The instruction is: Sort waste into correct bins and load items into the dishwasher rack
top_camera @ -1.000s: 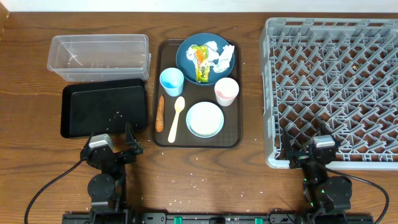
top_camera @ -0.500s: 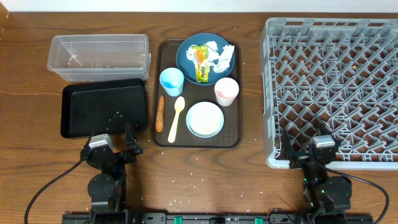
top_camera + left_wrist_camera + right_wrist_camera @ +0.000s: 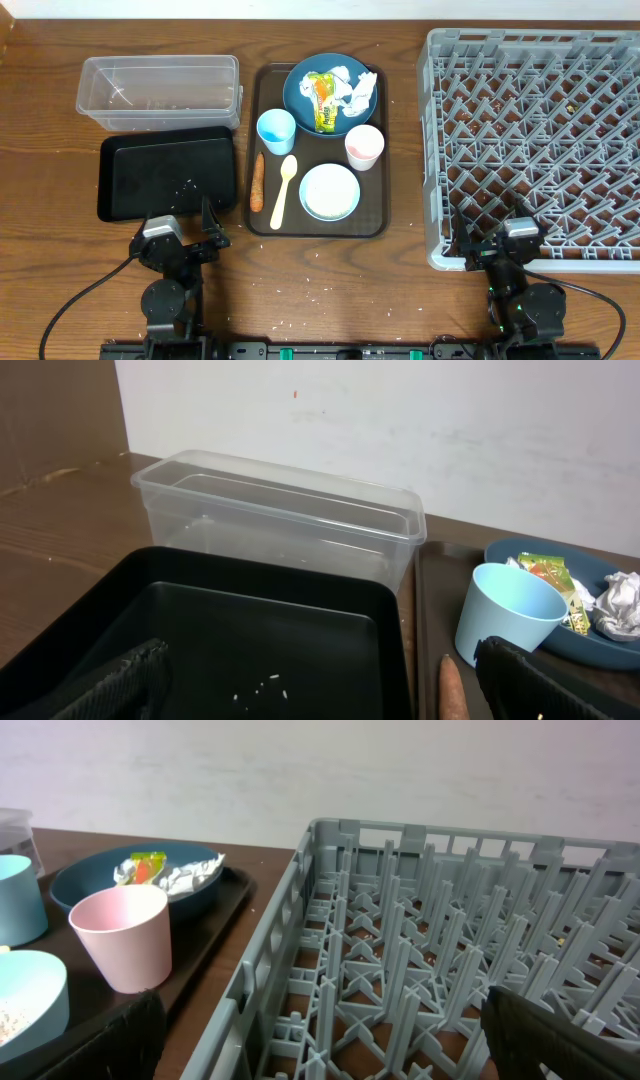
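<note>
Nothing has moved since the earlier overhead views; both arms and every item match them.

- Left claw: parked at the near edge of the desk, fingers spread wide, holding nothing.
- Right claw: parked at the near left corner of the dishwasher rack, fingers spread wide, holding nothing.
- Bins: clear tub at the far left, with the black tray directly in front of it and just ahead of the left claw. A few white specks lie in the black tray.
- Brown serving tray: between the bins and the rack, carrying everything to be sorted.
- Waste: the wrapper and tissue sit on the dark blue plate at the tray's far end. The sausage stick lies along the tray's left edge, just beside the pale yellow spoon.
- Dishes: light blue cup, pink cup, and white bowl, which has grains in it.
- Rack: no dishes in it; sorting not yet begun.

Governing relation: the stick lies ahead and slightly right of the left claw, with its long axis running away from the robot. The left arm is much the nearer, so it likely takes the stick, fingers closing across it side to side.
</note>
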Controlling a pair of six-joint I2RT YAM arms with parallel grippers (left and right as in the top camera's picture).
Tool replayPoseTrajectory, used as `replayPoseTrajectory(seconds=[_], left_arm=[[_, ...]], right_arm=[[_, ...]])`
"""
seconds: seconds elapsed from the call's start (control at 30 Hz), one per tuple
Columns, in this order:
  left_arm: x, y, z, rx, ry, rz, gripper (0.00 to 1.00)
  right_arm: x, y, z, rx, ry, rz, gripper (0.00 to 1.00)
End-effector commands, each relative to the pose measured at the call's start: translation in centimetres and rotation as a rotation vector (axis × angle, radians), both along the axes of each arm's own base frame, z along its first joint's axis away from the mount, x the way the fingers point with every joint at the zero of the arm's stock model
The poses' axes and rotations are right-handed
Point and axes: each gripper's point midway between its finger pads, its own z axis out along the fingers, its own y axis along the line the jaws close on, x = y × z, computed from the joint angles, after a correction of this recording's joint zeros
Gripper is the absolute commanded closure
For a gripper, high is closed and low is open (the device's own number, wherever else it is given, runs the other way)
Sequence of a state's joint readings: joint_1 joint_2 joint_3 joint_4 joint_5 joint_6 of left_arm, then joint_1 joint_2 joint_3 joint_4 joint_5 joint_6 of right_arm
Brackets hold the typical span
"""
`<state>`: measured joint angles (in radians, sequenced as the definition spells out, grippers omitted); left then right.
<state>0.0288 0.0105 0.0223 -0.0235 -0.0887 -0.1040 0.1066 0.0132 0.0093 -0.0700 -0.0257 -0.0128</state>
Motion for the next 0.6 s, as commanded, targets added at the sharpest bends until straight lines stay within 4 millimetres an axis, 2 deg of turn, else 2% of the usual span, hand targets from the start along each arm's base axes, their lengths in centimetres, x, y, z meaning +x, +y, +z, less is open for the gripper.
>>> replayPoseTrajectory(seconds=[0.0, 0.33, 0.57], left_arm=[[-0.1, 0.2, -1.7, 0.007, 0.054, 0.015, 0.02], [-0.1, 0.2, -1.7, 0.006, 0.055, 0.013, 0.02], [0.0, -0.3, -1.6, 0.003, 0.051, -0.018, 0.02]], right_arm=[[0.1, -0.9, -0.3, -0.019, 0.005, -0.049, 0.01], [0.2, -1.3, 0.1, -0.017, -0.01, -0.069, 0.01], [0.2, -0.8, 2.2, -0.006, -0.092, -0.043, 0.01]])
